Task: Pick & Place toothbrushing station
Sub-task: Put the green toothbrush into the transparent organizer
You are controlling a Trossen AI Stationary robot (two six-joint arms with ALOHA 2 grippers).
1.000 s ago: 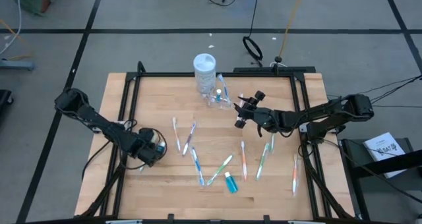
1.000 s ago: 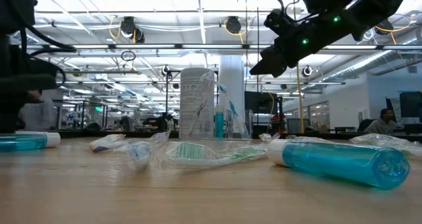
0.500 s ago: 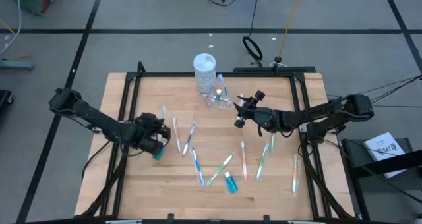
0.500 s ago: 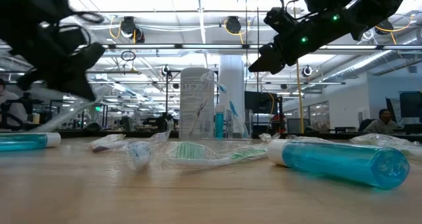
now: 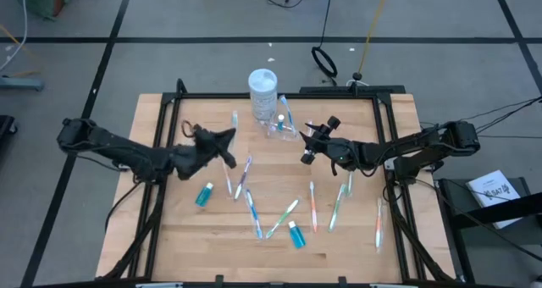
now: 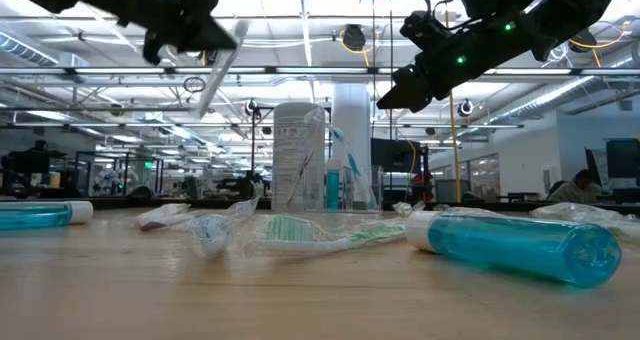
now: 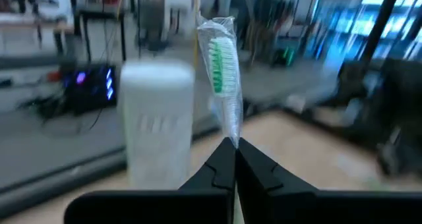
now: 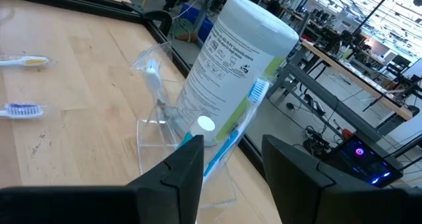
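Note:
My left gripper (image 5: 227,138) hangs above the table's left middle, shut on a clear-wrapped toothbrush (image 7: 221,66) with green bristles. The small clear cup (image 8: 184,148) stands at the far middle, beside the white-lidded jar (image 5: 262,89). In the cup are a blue toothbrush (image 8: 237,128), a wrapped brush (image 8: 155,79) and a white-capped tube (image 8: 206,125). My right gripper (image 5: 307,144) waits open just right of the cup (image 5: 279,129), holding nothing. Several toothbrushes (image 5: 244,176) and two teal tubes (image 5: 203,195) (image 5: 295,235) lie flat on the wood. My left gripper pinches the wrapped toothbrush between its two fingertips, just below the bristle head (image 7: 231,128). The fingers point about level toward the table's right side. The head end sticks out past them, and the brush (image 6: 215,70) is lifted clear of the table.
A black frame rail (image 5: 279,95) runs along the table's far edge, and side rails (image 5: 165,144) (image 5: 391,152) run along left and right. The loose brushes (image 5: 339,205) and a teal tube (image 6: 520,245) fill the middle and near right.
My left gripper has risen from the near-left part of the table and swung toward the far edge and the cup. It has tipped from pointing down to about level. The wrapped toothbrush has come up with it, clear of the table. A teal tube now shows where the gripper had been.

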